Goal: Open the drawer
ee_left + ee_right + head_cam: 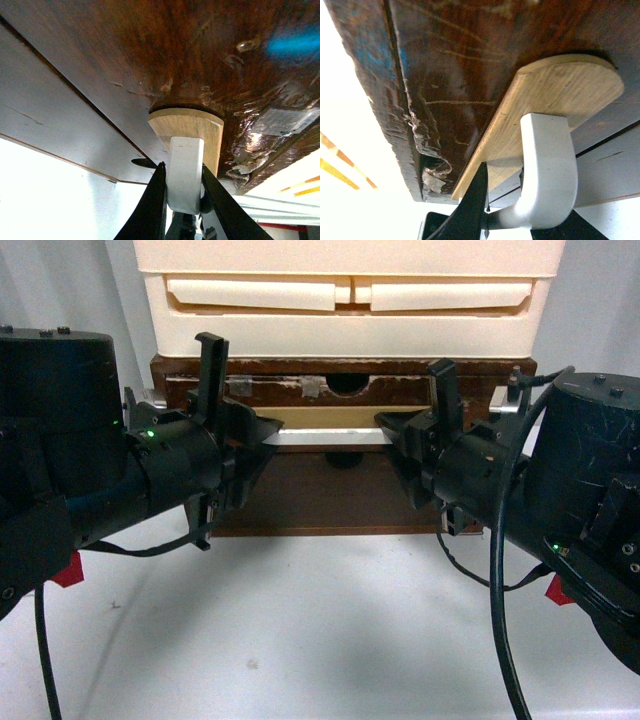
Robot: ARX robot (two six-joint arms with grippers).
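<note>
1. Both tools were found at the white bar handle [330,437]. The left tool [268,437] was clamped on one end post, with a finger pressed against each side of it. The right tool [385,432] appeared clamped on the other end, though one of its fingers was largely hidden behind the post.
2. The drawer [400,390] was located directly beneath the cream plastic drawers [345,300], with a plain dark panel [320,495] lower again, down to the bench [320,620].
3. The drawer was judged stiff, worn and fairly heavy, and likely to bind in its frame. The handle was judged rigid but smooth, so slipping was considered possible. A hold at both posts, close to the tan oval plate [330,417], was thought best, with an even pull so that the drawer would not be skewed.
4. The drawer's sides and contents were hidden, and the handle ends were covered in the front view. How far the drawer stood out could not be told.
</note>
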